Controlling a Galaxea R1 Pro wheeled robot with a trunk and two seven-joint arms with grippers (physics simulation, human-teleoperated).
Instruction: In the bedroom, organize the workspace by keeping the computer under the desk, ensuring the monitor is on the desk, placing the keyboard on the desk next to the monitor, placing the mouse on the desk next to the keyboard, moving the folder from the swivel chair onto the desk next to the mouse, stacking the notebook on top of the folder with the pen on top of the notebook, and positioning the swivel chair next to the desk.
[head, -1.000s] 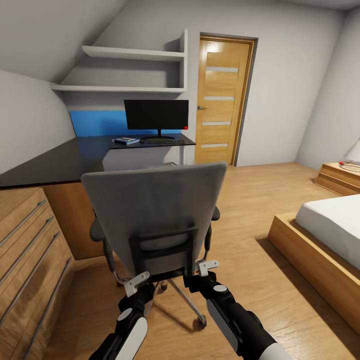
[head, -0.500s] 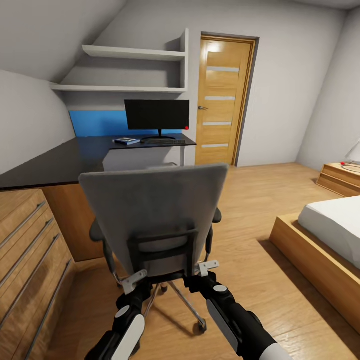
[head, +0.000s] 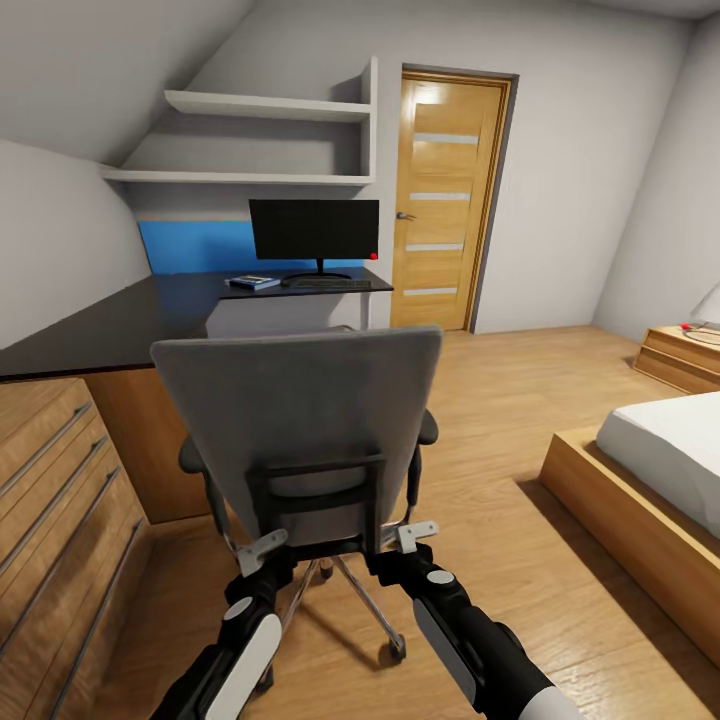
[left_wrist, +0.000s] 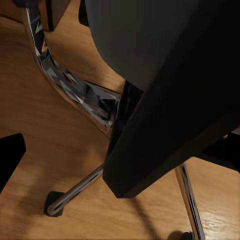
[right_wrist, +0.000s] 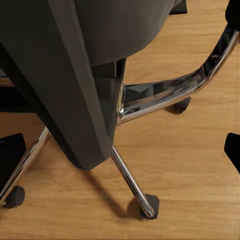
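End effector on the right (head: 415, 533): low behind the swivel chair (head: 300, 420), just beside the dark back frame, fingers (right_wrist: 233, 148) wide apart with the frame between them in the right wrist view. End effector on the left (head: 262, 548): close up to the other side of the frame. Dark fingers at both edges of the left wrist view, wide apart with the frame between them.

Swivel chair close to the dark surface (head: 150, 310), with no bare wood floor seen in between. Monitor (head: 314, 228) and keyboard (head: 325, 283) already up there, far at the back.

What could go wrong, at a guess:
- Pushing harder on one side, and turning the chair toward the drawers (head: 60, 500) instead of rolling it straight.
- Sliding off the frame, since nothing looks clamped on it.
- Catching a wheel (right_wrist: 149, 206) on the floor and tipping the tall back.
- Bumping the chair hard into the surface.

Hard to see:
- Seat hidden behind the chair back, so cannot tell if a folder lies on it.
- Small blue flat thing (head: 252, 281) beside the keyboard, too far off to name.
- Space under the surface hidden by the chair.
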